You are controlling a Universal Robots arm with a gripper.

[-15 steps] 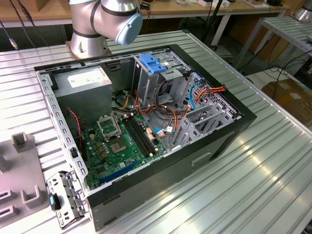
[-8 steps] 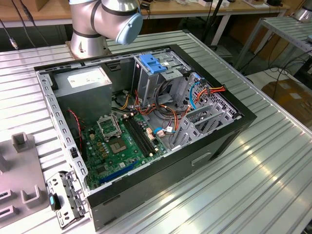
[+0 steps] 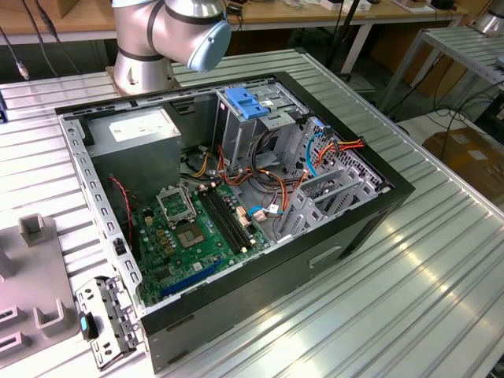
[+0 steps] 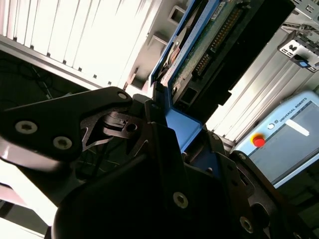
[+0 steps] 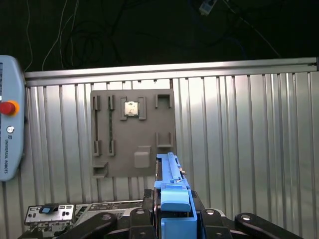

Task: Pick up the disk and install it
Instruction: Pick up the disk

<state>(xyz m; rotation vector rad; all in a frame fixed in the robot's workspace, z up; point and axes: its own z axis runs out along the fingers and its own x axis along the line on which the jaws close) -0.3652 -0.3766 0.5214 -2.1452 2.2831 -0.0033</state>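
Above the ribbed metal surface (image 5: 239,139), apart from the grey fixture plate (image 5: 132,149) and the pendant (image 5: 10,134) at its edge, with bare ribs wide beside the plate. Grips the disk (image 5: 173,199) edge-on, fingers (image 4: 162,144) closed tight against its blue rails, touching nothing else. In the exterior view, stands with the arm's base (image 3: 142,63) beyond the open computer case (image 3: 362,228).

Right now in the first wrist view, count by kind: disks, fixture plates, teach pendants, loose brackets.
disk, in the claw: 1
grey fixture plate: 1
teach pendant: 1
metal bracket with blue tab: 1
Total: 4
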